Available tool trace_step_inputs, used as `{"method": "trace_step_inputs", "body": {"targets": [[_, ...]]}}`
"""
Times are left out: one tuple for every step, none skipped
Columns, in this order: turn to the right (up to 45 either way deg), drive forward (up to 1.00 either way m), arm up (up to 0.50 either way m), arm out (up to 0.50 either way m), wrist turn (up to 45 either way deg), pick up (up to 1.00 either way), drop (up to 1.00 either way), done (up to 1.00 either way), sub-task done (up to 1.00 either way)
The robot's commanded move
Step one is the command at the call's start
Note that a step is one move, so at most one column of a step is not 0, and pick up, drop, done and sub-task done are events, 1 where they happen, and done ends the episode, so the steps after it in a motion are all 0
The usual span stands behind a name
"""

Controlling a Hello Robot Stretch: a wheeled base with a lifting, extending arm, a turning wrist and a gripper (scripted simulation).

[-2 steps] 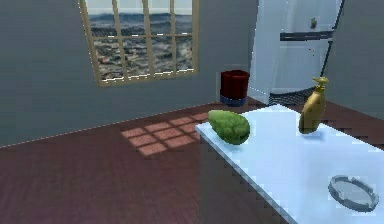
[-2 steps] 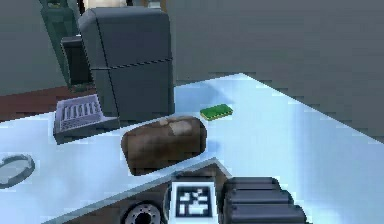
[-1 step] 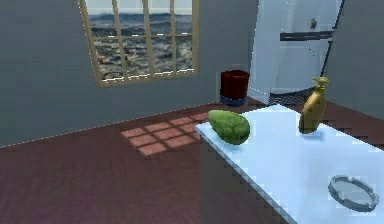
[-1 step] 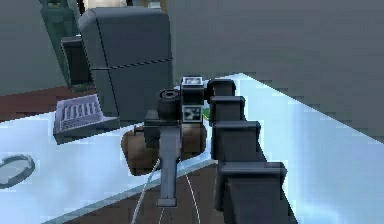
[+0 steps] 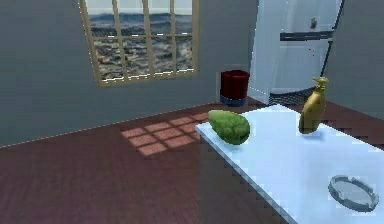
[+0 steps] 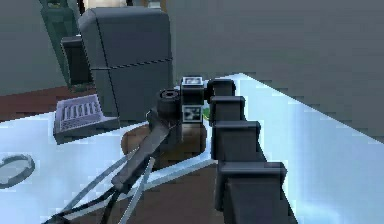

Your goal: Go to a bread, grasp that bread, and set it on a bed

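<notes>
Left on the white table (image 6: 310, 140) I see a grey ridged block (image 6: 78, 115). Next comes the gripper (image 6: 128, 172), at a brown loaf-like lump (image 6: 186, 150) lying mid-table. I can't tell the fingers' state or whether they hold anything. The arm (image 6: 240, 160) is just right of it.

A brown rounded lump (image 6: 188, 148) lies on the white tabletop (image 6: 320, 140).
</notes>
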Motion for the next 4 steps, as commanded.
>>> {"method": "trace_step_inputs", "body": {"targets": [[0.0,0.00,0.00,0.00,45.0,0.00,0.00,0.00,0.00],[0.0,0.00,0.00,0.00,39.0,0.00,0.00,0.00,0.00],[0.0,0.00,-0.08,0.00,0.0,0.00,0.00,0.00,0.00],[0.0,0.00,0.00,0.00,0.0,1.00,0.00,0.00,0.00]]}}
